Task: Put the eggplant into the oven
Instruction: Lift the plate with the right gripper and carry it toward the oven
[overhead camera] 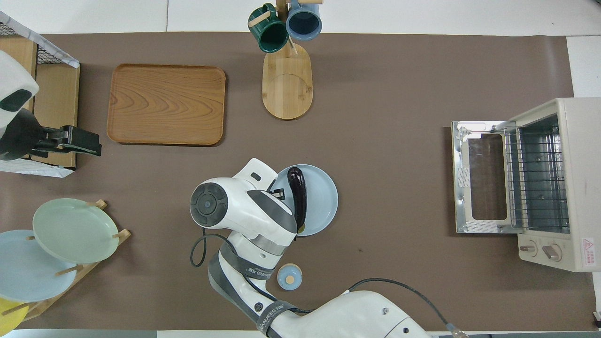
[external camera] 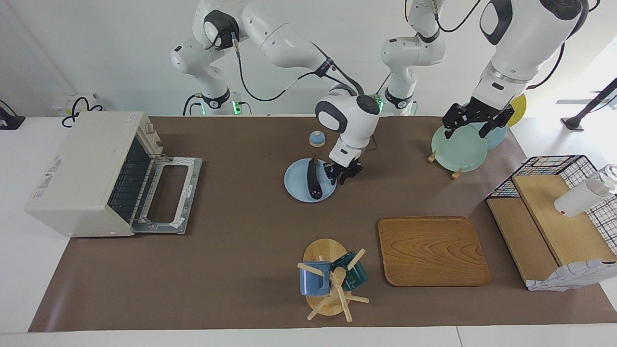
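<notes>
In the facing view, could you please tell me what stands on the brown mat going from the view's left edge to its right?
Oven with its door down → blue plate bearing the eggplant → right hand at the plate's edge → wooden tray → wire basket.

Glossy eggplant (external camera: pixel 314 180), smooth wooden tray (external camera: pixel 432 250), matt brown mat (external camera: pixel 241 250), metal oven (external camera: pixel 91 173) rack

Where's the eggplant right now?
The eggplant lies on the blue plate mid-table, with the right gripper low beside it.
</notes>
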{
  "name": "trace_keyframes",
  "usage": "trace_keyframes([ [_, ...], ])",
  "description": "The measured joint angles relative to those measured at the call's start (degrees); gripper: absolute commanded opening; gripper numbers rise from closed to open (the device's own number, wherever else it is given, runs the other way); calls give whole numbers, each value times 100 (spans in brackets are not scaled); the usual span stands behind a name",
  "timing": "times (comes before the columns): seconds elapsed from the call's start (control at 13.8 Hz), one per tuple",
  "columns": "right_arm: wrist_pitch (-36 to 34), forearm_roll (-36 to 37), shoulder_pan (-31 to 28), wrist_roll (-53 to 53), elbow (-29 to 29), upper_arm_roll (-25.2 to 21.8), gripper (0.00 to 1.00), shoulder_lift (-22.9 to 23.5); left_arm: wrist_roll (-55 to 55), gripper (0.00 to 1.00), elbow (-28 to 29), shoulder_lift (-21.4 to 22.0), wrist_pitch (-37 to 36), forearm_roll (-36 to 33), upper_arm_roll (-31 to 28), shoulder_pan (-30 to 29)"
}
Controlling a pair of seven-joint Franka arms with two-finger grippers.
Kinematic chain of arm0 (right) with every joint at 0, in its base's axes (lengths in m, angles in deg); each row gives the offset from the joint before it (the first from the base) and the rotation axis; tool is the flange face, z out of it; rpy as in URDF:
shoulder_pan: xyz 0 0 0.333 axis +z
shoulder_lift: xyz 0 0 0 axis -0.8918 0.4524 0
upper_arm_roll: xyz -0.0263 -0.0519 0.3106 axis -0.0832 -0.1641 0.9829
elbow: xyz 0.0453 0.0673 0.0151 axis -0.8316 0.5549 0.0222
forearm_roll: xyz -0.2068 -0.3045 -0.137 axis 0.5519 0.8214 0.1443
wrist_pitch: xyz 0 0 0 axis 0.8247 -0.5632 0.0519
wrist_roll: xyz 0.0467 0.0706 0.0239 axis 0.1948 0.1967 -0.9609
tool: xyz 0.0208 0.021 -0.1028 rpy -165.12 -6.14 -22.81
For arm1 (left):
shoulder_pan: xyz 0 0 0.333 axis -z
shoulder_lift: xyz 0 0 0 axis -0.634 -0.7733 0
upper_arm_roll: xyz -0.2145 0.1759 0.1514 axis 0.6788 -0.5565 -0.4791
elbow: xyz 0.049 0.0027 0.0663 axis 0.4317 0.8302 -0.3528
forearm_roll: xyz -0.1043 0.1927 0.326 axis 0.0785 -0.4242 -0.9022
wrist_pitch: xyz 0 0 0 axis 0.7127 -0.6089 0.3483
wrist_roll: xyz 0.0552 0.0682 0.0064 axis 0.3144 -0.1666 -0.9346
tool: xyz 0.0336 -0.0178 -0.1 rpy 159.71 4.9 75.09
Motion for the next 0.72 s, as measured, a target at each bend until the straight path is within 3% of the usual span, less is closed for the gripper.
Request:
trace_keyframes([
  [0.36, -293, 50, -2, 4, 66, -11, 0, -162, 19, 100, 4, -79, -1, 0, 26, 0],
  [0.72, -1580, 527, -333, -431, -395, -57, 0, -387, 20, 100, 3, -79, -2, 0, 27, -1],
])
